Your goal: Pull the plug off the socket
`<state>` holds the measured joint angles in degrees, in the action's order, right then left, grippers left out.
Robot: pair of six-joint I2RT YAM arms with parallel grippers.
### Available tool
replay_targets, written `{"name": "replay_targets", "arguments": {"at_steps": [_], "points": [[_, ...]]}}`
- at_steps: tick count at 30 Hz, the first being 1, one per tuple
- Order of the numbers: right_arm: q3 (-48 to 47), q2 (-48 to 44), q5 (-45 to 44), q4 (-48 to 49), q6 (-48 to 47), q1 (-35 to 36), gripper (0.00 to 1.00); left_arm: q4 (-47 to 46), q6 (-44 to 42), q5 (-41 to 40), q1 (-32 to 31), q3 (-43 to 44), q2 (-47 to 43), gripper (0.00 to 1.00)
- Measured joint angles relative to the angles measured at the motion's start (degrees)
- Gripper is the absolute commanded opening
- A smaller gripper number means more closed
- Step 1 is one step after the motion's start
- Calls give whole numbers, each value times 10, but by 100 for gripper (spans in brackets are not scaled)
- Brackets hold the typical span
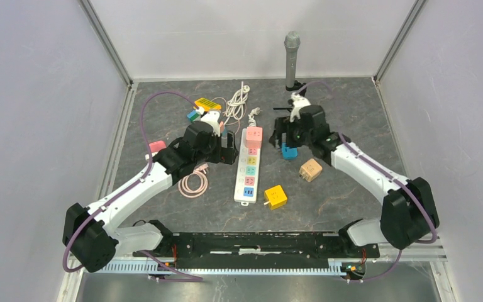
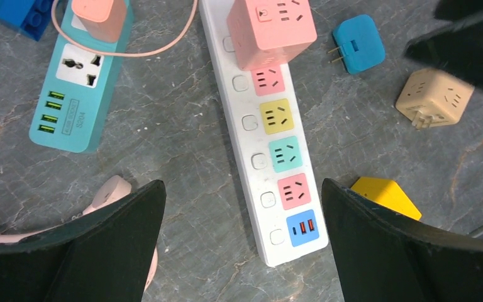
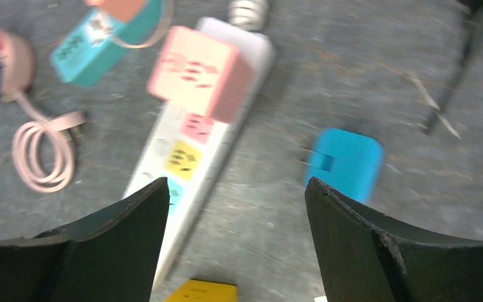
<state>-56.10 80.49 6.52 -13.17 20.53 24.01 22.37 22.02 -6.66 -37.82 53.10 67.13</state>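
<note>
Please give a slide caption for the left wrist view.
Open left gripper above the white power strip; a pink cube adapter is plugged in, a blue plug lies beside.

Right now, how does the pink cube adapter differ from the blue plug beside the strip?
The pink cube adapter sits plugged into the white power strip; the blue plug lies loose on the table, prongs bare. The pink cube adapter is a thick block with sockets on its faces; the blue plug is flatter, with rounded corners. Both lie near the strip's same end.
</note>
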Motion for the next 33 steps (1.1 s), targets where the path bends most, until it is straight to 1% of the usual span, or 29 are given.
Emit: {"name": "replay_targets", "arguments": {"at_steps": [1,3,7,11,15,20,21,26,33], "points": [[6,-7,-5,19,2,28,84,-3,0,4,0,0,0,100],[7,-8,-5,47,-1,59,83,-8,0,9,0,-2,0,100],[-10,13,1,69,-40,67,84,-18,0,12,0,-10,0,100],[-56,75,25,69,-123,66,87,-16,0,13,0,-17,0,100],[-94,117,52,44,-229,67,90,-15,2,12,1,-21,-1,100],[-153,152,101,11,-355,67,90,-14,2,12,2,-37,-16,100],[-180,168,120,-9,-388,67,90,-13,2,12,2,-40,-21,100],[-235,217,158,-51,-457,68,89,-12,2,5,2,-52,-50,100],[-230,248,180,-62,-495,68,89,-12,2,-8,2,-61,-72,100]]}}
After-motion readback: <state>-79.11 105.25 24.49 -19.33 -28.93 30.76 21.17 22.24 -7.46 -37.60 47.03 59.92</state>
